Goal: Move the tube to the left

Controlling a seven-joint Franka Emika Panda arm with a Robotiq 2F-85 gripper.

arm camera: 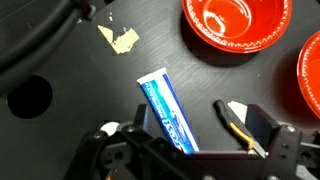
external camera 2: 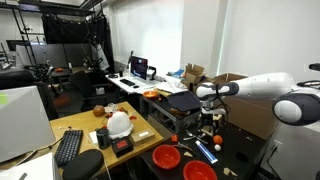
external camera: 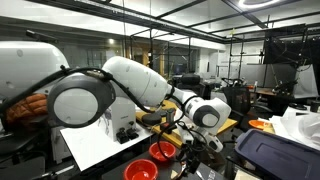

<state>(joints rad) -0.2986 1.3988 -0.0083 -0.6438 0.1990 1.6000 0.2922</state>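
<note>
**JAWS FULLY SPREAD OVER TUBE, NOTHING HELD**

In an exterior view, the arm [external camera: 130, 85] is seen bent down over the dark table [external camera: 200, 165]. The jaws are held well above the surface. Two red bowls [external camera: 162, 151] are noted just beside the jaws. The tube cannot be made out here.

In an exterior view from across the room, the arm [external camera 2: 262, 88] is seen reaching in from the side, with the jaws pointed down at the table [external camera 2: 240, 150]. The red bowls [external camera 2: 166, 156] are found near the jaws, towards the camera. The tube is seen on the table below the jaws.

In the wrist view, the jaws are recorded as spread wide and empty. The tube [arm camera: 168, 115] is seen lying flat on the table, between the jaws and clear of the visible finger [arm camera: 240, 120]. One end is hidden under the jaw base and the other points away. The bowls are placed beyond the jaws and apart from the tube. A pale scrap [arm camera: 120, 38] is noted further out.
</note>
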